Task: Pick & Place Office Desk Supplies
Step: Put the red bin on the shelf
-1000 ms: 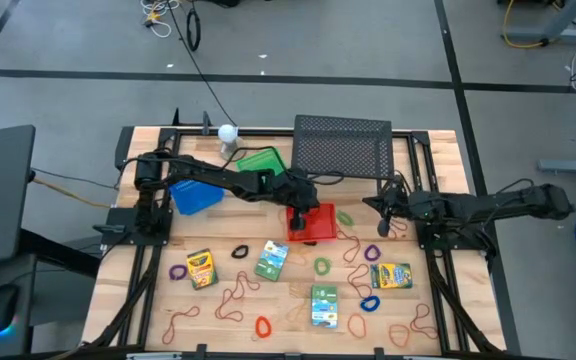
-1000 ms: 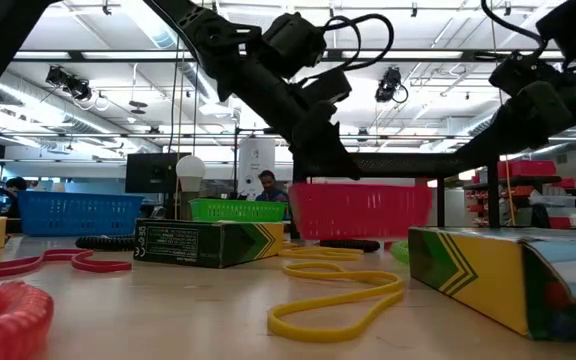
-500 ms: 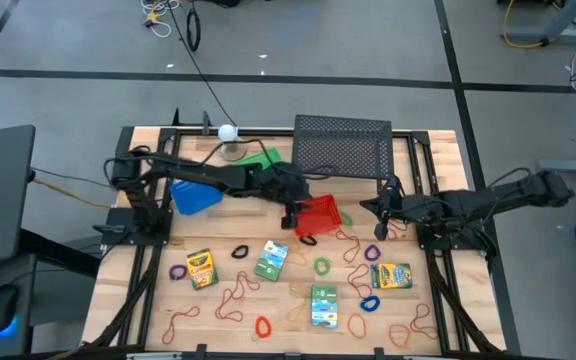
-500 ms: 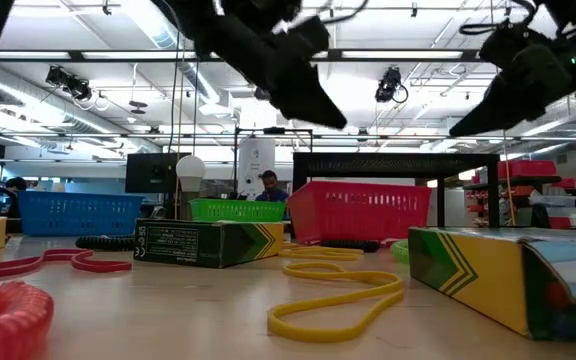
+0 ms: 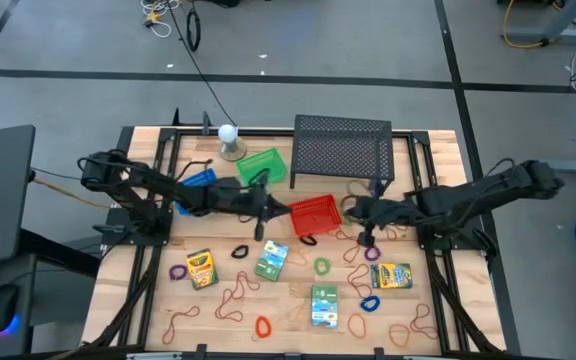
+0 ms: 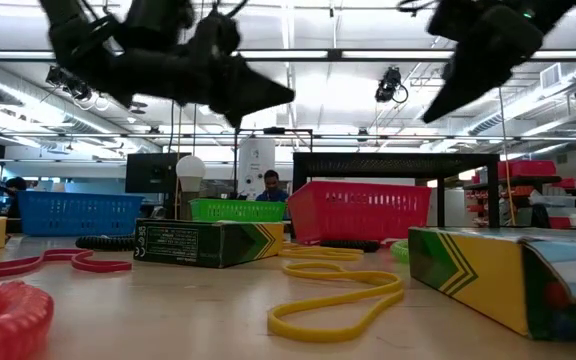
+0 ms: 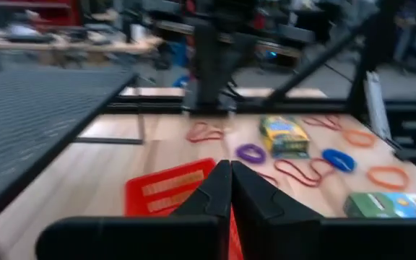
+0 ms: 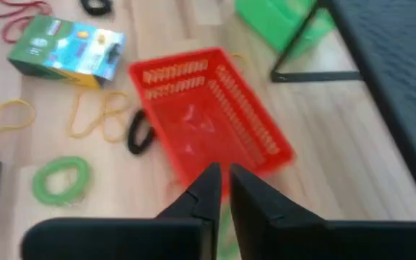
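Left arm has drawn back from the red basket (image 5: 315, 214); left gripper (image 5: 259, 229) hangs beside it, fingers pressed together, empty. Right gripper (image 5: 367, 239) has moved in toward the basket, fingers nearly closed, holding nothing. Office desk supplies (image 5: 321, 304) lie scattered across the worktop (image 5: 434, 150). Only the right arm nears the basket; the left is leaving it room.

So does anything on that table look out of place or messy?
Yes: the red basket sits skewed mid-table, while crayon boxes, rubber bands and coloured loops lie scattered loose around it. Nothing looks damaged.
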{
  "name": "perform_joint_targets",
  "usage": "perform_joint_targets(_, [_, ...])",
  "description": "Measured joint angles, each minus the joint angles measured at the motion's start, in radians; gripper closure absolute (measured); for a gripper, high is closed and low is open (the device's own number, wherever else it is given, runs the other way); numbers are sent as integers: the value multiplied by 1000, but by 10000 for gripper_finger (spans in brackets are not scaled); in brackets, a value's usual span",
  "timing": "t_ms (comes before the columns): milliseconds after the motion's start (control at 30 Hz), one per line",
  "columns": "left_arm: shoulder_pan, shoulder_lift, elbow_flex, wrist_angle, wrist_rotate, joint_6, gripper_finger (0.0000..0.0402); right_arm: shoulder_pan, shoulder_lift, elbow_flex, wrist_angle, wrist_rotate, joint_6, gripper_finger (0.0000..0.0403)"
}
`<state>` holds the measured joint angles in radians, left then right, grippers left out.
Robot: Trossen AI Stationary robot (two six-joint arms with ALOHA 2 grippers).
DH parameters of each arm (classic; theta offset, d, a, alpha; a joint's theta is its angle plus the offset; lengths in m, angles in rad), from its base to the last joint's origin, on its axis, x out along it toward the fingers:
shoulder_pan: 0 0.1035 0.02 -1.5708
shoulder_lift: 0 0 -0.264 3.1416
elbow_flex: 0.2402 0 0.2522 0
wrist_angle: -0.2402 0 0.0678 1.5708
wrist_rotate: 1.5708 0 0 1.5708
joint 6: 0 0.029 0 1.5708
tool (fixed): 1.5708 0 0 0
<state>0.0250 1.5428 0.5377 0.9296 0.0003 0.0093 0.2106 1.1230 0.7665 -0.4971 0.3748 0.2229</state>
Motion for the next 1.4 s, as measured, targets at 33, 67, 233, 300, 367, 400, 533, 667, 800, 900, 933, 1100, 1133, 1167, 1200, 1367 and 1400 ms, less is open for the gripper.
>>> perform_joint_targets(33, [0,0,-28,43,-27,-4,387,-1,38,28,-16,-15,-1,351])
perform_joint_targets(67, [0,0,-55,81,-55,-6,387,-1,78,58,-30,-25,-3,343])
perform_joint_targets(233, [0,0,-140,198,-145,-13,389,-1,252,187,-78,-83,-65,290])
perform_joint_targets(300, [0,0,-156,220,-158,-13,389,-1,309,221,-87,-110,-96,270])
perform_joint_targets(367, [1,0,-164,231,-160,-13,389,-3,358,246,-81,-131,-135,252])
perform_joint_targets(400, [1,0,-164,228,-161,-13,389,-4,381,255,-84,-136,-152,246])
perform_joint_targets(533, [1,0,-163,228,-161,-7,389,-22,456,272,-87,-139,-183,232])
perform_joint_targets(667, [0,0,-163,229,-161,2,389,-48,507,274,-85,-131,-189,234])
perform_joint_targets(800, [0,0,-163,228,-161,2,389,-69,541,275,-84,-122,-186,255])
perform_joint_targets(900, [0,0,-163,228,-161,-3,389,-79,561,275,-82,-122,-187,287])
perform_joint_targets(933, [0,0,-163,227,-161,-6,389,-80,567,275,-81,-123,-187,299])
perform_joint_targets(1100, [0,1,-163,226,-161,-16,389,-71,569,275,-81,-116,-194,372])
perform_joint_targets(1133, [0,1,-163,226,-161,-19,389,-64,565,275,-85,-110,-189,384])
perform_joint_targets(1167, [0,1,-163,226,-161,-21,389,-55,557,275,-87,-101,-186,390])
perform_joint_targets(1200, [0,1,-163,226,-163,-21,389,-41,547,275,-85,-95,-183,391])
perform_joint_targets(1367, [0,1,-162,226,-165,-20,389,34,482,289,-133,-99,-134,382])
perform_joint_targets(1400, [0,1,-162,226,-165,-20,389,54,470,300,-150,-98,-120,385])
